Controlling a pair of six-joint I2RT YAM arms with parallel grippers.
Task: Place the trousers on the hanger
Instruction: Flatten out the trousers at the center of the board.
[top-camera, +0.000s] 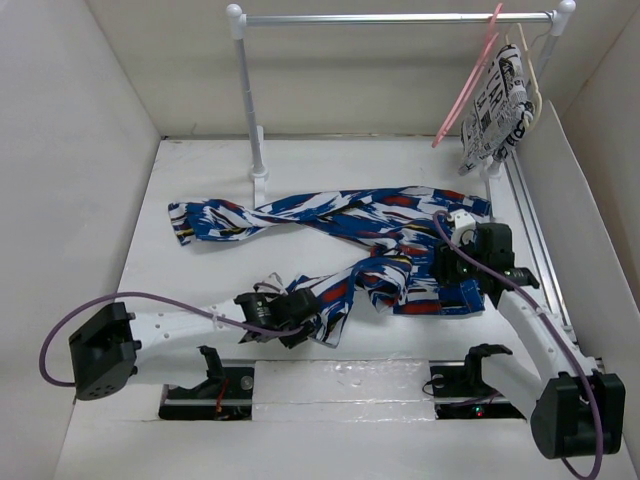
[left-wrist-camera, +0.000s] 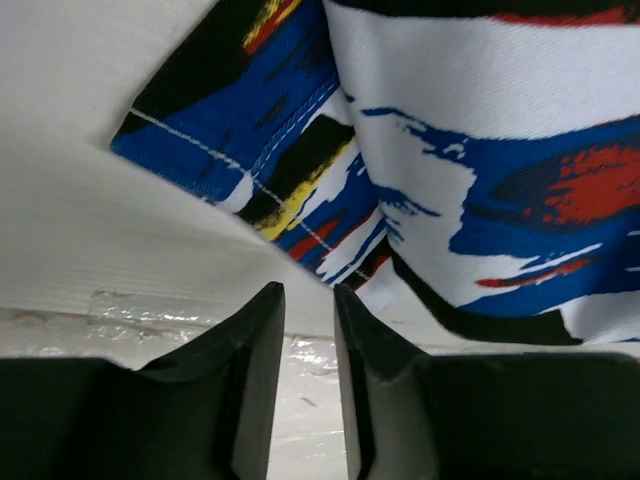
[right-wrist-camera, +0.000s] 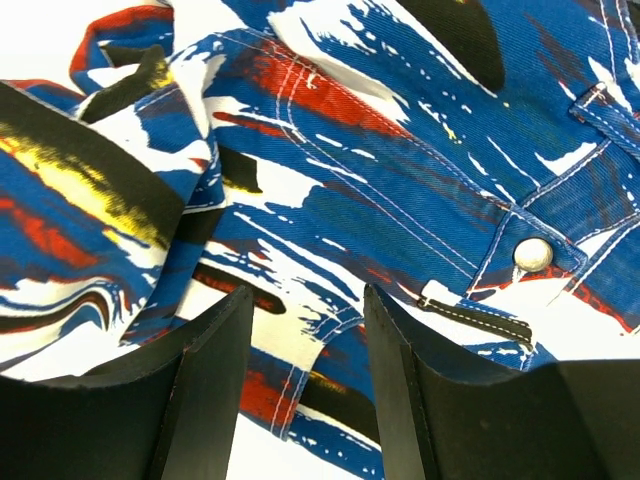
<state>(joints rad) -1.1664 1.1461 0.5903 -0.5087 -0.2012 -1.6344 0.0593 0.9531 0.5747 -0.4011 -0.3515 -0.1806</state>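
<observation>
The trousers (top-camera: 340, 215), bright blue with white, red, black and yellow splashes, lie crumpled across the table. The pink hanger (top-camera: 468, 82) hangs empty on the rail at the back right. My left gripper (top-camera: 312, 322) is low at a leg end near the front. In the left wrist view its jaws (left-wrist-camera: 308, 292) stand a little apart with only table between them, and the cloth (left-wrist-camera: 480, 150) lies just past the tips. My right gripper (top-camera: 450, 270) is over the waist end. In the right wrist view it (right-wrist-camera: 308, 295) is open above the waistband (right-wrist-camera: 400, 190).
A white rail (top-camera: 400, 18) on posts (top-camera: 250, 100) spans the back. A cream hanger with a white newspaper-print garment (top-camera: 497, 100) hangs beside the pink one. A metal track (top-camera: 535, 230) runs along the right. White walls enclose the table.
</observation>
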